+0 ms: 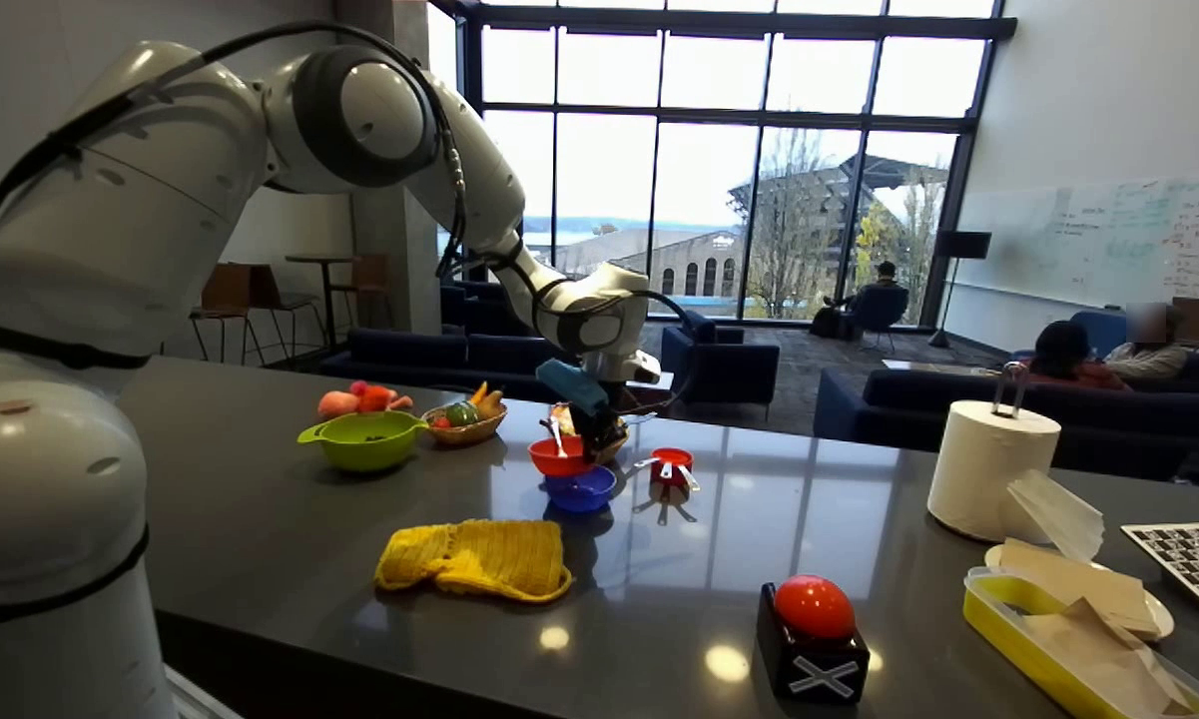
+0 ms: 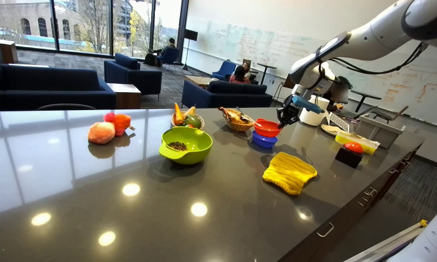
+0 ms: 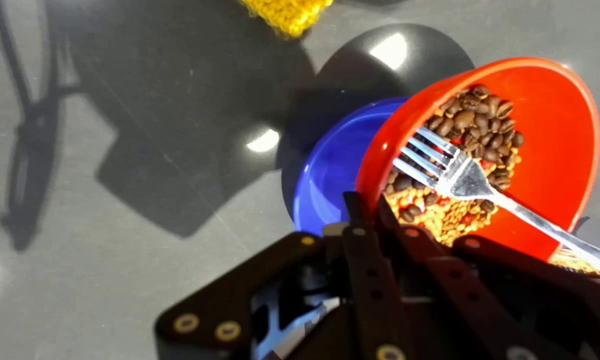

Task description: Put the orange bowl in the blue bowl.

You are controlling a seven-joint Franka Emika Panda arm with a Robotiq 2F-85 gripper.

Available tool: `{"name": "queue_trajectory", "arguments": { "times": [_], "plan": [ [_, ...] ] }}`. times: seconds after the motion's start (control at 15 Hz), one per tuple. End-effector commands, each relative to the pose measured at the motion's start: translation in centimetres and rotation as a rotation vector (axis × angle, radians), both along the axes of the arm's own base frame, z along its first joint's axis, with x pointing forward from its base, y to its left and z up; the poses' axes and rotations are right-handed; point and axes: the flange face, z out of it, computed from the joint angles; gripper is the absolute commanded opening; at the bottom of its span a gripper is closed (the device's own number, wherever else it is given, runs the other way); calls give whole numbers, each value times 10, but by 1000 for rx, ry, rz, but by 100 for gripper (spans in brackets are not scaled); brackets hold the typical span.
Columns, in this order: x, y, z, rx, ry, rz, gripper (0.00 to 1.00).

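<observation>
The orange bowl [image 1: 551, 461] is over the blue bowl [image 1: 581, 491] in both exterior views; the orange bowl [image 2: 267, 129] and the blue bowl [image 2: 264, 141] overlap there. In the wrist view the orange bowl [image 3: 554, 125] is tilted and holds coffee beans, small orange grains and a fork [image 3: 467, 180]. It covers much of the blue bowl [image 3: 322, 190], whose visible inside is bare. My gripper [image 3: 365, 207] is shut on the orange bowl's rim, one finger on each side of the wall. I cannot tell whether the two bowls touch.
A yellow cloth [image 1: 474, 559] lies near the bowls. Red measuring cups [image 1: 671, 467] stand beside them. A wicker basket [image 2: 238, 125] stands close behind. A green bowl [image 2: 200, 145] with beans, a fruit basket [image 2: 200, 122], a red-topped black object [image 1: 814, 639] and a paper roll [image 1: 993, 469] are farther off.
</observation>
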Motion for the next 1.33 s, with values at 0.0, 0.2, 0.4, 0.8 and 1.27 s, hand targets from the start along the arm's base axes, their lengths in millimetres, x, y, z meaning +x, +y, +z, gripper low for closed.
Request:
{"name": "queue_trajectory", "arguments": {
  "times": [0.0, 0.2, 0.4, 0.8, 1.27],
  "plan": [
    [10, -10, -2, 8, -11, -25, 1],
    [13, -16, -7, 10, -12, -27, 1],
    [14, -22, -13, 13, -7, -28, 1],
    [16, -23, -29, 33, 8, -24, 1],
    [18, -12, -51, 59, 38, 0, 1]
  ]
}}
